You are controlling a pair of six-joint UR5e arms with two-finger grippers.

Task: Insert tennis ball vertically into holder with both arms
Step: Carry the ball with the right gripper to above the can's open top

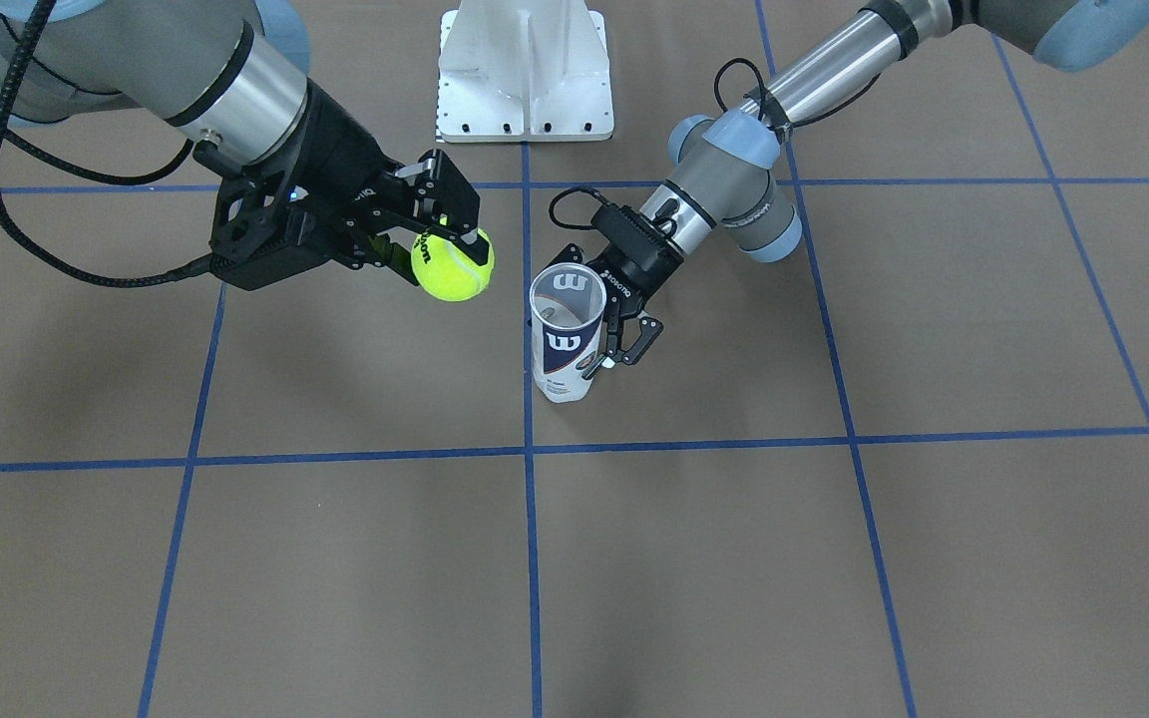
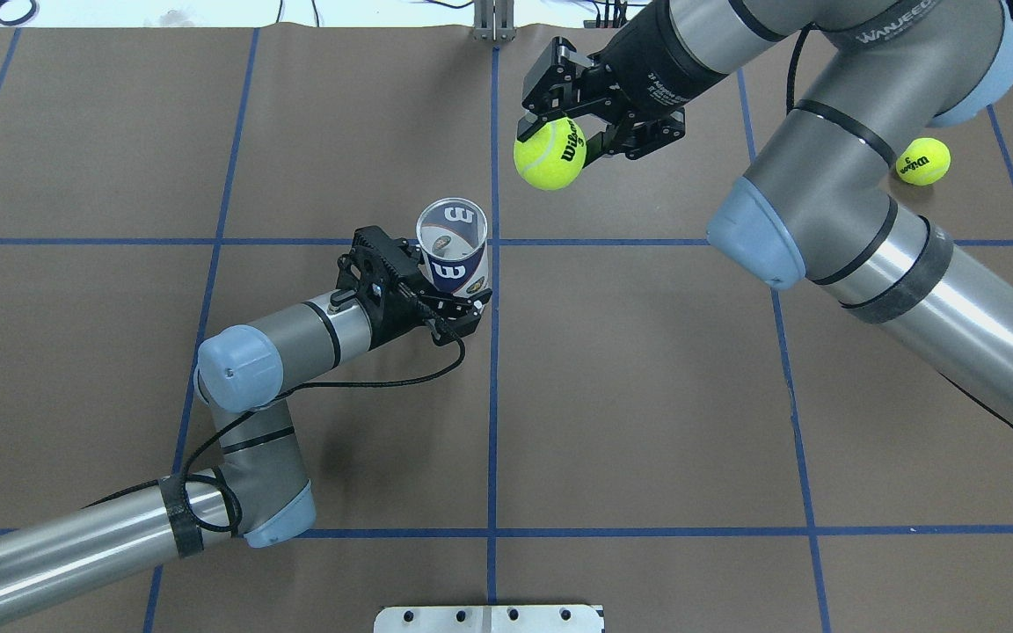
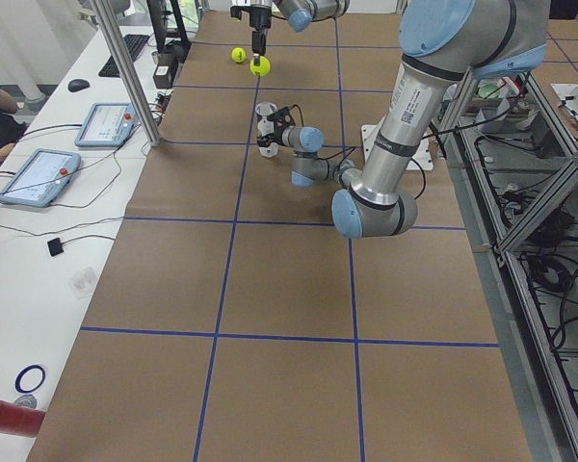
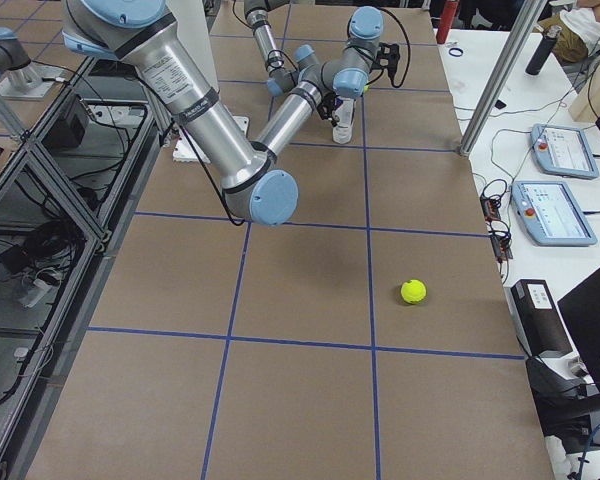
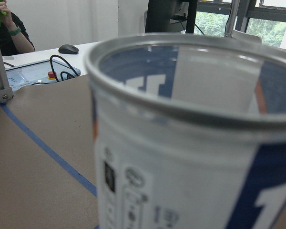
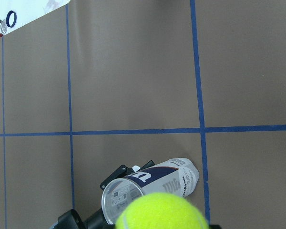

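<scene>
Holder (image 2: 454, 255) upright on the worktop (image 2: 647, 396) beside a crossing of blue tape lines (image 2: 493, 396), metal-rimmed mouth open upward. Clamped about its labelled body by the left jaws, left arm (image 2: 295, 338) reaching in low. Tennis ball (image 2: 550, 155) pinched in the right jaws at the end of the right arm (image 2: 823, 193), raised above the worktop, near the mouth but off to its right, not over it. Second ball (image 2: 924, 162) lying well apart.

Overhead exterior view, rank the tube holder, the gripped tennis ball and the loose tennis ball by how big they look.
1. holder
2. gripped ball, held higher, nearer the camera
3. loose ball, lying lower; probably the same true size as the gripped one
</scene>
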